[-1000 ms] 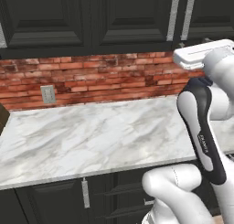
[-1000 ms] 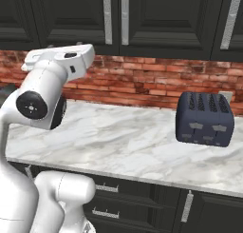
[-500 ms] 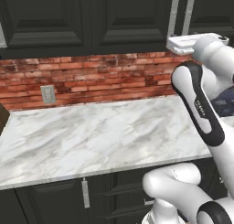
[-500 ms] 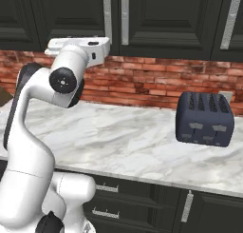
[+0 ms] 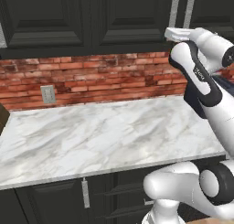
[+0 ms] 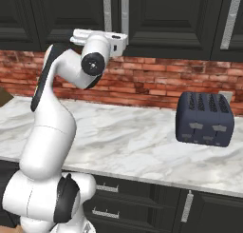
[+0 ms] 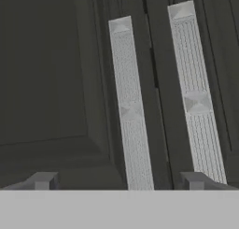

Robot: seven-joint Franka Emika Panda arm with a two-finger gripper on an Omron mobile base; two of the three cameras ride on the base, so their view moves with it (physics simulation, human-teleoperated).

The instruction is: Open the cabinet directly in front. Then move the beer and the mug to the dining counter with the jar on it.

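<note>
You have gripper (image 7: 119, 181) raised at cabinet (image 7: 51, 74), doors shut; jaws spread wide, empty, straddling left handle (image 7: 130, 106) bottom, likely to clamp and pull; right handle (image 7: 196, 97) just beside.

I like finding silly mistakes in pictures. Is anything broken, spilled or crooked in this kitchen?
Nothing stands out. The cabinet doors are shut, with their silver handles side by side. The toaster sits upright on the marble worktop, which looks clean. The open tool faces the handles.
</note>
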